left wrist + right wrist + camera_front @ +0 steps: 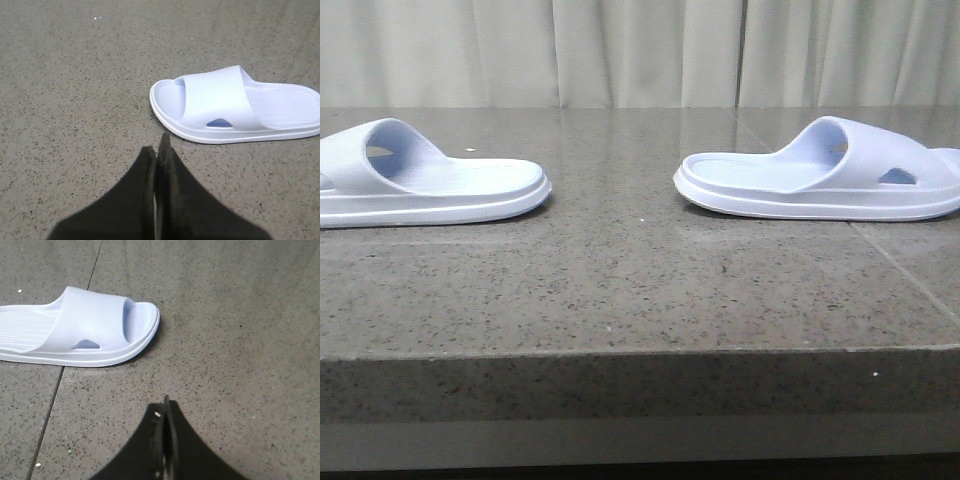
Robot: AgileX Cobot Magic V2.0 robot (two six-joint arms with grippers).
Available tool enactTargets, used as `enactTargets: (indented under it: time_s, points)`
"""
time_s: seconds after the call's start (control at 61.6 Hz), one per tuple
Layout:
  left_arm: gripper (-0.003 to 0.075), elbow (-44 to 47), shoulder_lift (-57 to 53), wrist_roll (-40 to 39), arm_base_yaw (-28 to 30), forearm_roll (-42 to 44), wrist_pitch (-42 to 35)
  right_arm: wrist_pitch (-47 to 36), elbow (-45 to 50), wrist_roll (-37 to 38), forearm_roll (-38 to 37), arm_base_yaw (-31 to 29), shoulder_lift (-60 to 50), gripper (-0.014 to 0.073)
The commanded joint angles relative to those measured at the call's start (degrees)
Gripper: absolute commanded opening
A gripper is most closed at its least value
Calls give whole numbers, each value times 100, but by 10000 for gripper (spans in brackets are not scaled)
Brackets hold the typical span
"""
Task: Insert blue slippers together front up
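Two pale lavender-blue slippers lie flat and apart on the grey stone table, heels facing each other. The left slipper also shows in the left wrist view. The right slipper also shows in the right wrist view. My left gripper is shut and empty, hovering over bare table short of its slipper's toe end. My right gripper is shut and empty, over bare table short of its slipper. Neither gripper shows in the front view.
The stone table has a front edge close to the camera. A tile seam runs under the right slipper. A pale curtain hangs behind the table.
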Motion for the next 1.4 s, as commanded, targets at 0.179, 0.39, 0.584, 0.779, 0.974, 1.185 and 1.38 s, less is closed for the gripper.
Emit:
enactTargets:
  time_s: [0.179,0.39,0.584,0.779,0.974,1.185,1.38]
  points:
    - [-20,-209,91,-8,-2,-19,-472,-193,-204,-26,-74,-39,85,-97]
    - [162,-209,91,-8,-2,-19,-486,-131,-204,-26,-74,-39,85,250]
    - [496,-209,91,-8,-2,-19,-555,-131,-204,-26,-74,-39,85,417]
    - [491,-246,102,-8,-2,56,-442,-126,-204,-26,-74,-39,85,417]
    - [491,-639,646,-8,-2,393,350,-126,-204,-26,-74,-39,85,417]
    - [491,-1124,1643,-60,56,534,900,-126,-204,-26,-74,-39,85,417]
    - [491,-1556,2565,112,752,30,1046,-126,-204,-26,-74,-39,85,417]
